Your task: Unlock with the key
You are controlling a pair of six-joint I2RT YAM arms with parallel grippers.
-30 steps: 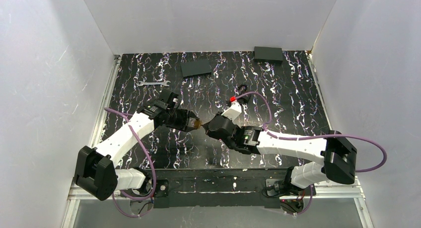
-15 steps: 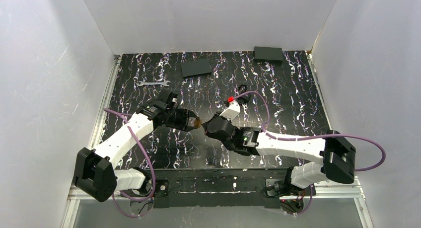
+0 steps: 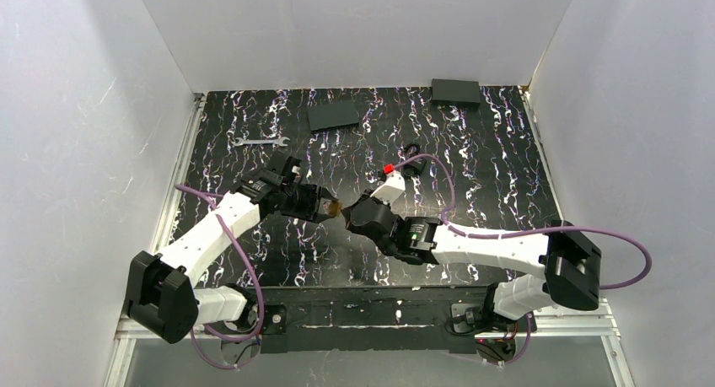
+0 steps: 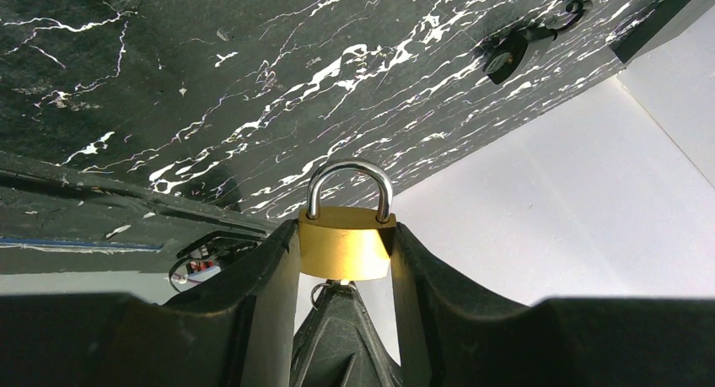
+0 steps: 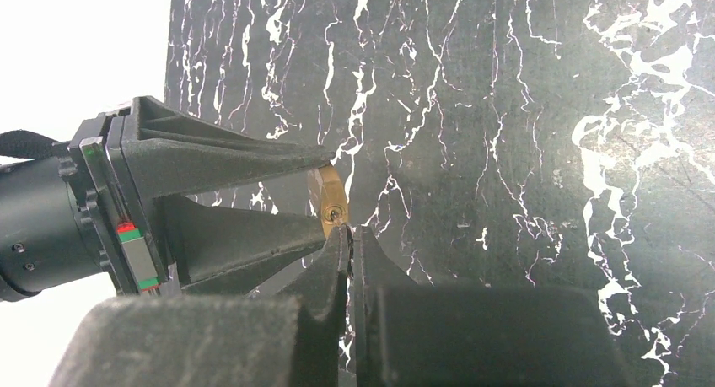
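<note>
The left gripper is partly closed on a small brass padlock with a silver shackle. One black finger presses on each side of its body, and the lock is held in the air above the black table with white marble veins. I cannot read any brand or marking on the brass face. The only coloured marks near it are a small green and red label on the left gripper and a red tag on the right arm.

The right gripper has its fingers pressed together, with the tips right at the underside of the brass padlock, beside the keyhole. The tiny key is pinched there. Only a bit of silvery blade shows against the lock's bottom; its head is hidden between the fingers.

Far behind the brass padlock and to the left lies a flat silver open-ended wrench. A flat dark grey box lies behind it, and a second dark box is at the far right edge. A small black object with a thin loop lies behind and to the right, well apart.
</note>
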